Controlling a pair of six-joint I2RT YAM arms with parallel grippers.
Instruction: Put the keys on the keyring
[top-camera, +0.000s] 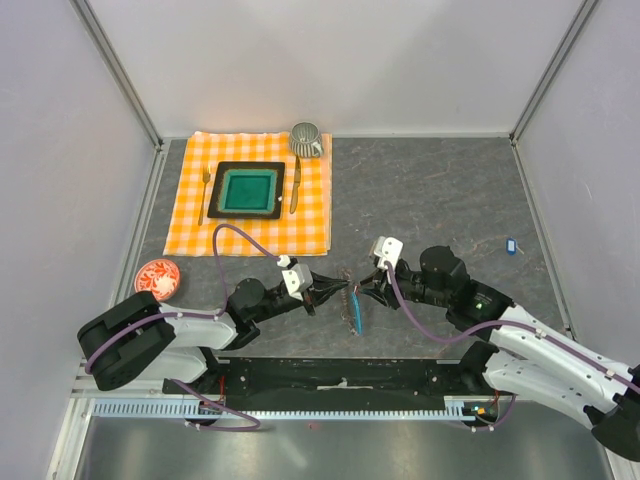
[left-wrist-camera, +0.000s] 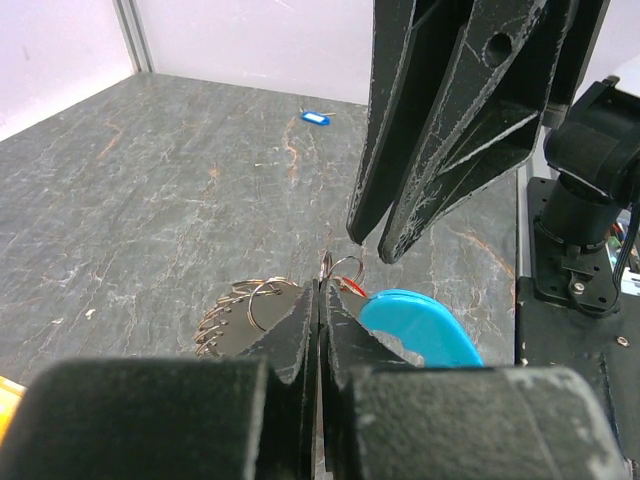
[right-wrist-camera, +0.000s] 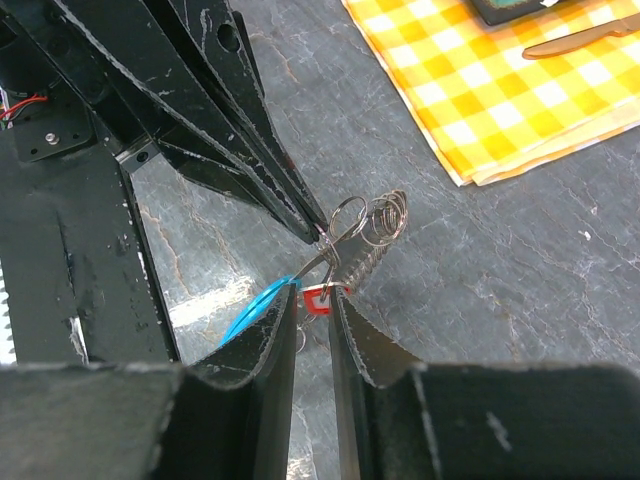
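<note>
The keyring (top-camera: 350, 300), a loop of thin coil with a light-blue strip (left-wrist-camera: 420, 325), hangs between the two grippers near the table's front middle. My left gripper (left-wrist-camera: 322, 290) is shut on the keyring's wire (right-wrist-camera: 385, 220). The red key (right-wrist-camera: 318, 298) hangs from a small ring on the wire, right between the fingertips of my right gripper (right-wrist-camera: 313, 295), whose jaws stand slightly apart. In the top view my left gripper (top-camera: 335, 287) and right gripper (top-camera: 362, 290) meet tip to tip. The blue key (top-camera: 510, 244) lies alone on the table at the far right, also in the left wrist view (left-wrist-camera: 315, 118).
An orange checked cloth (top-camera: 250, 225) at the back left carries a black tray with a green dish (top-camera: 249, 190), a fork (top-camera: 205, 195), a knife (top-camera: 295, 185) and a cup (top-camera: 306, 140). A red-patterned saucer (top-camera: 157, 278) sits by the left arm.
</note>
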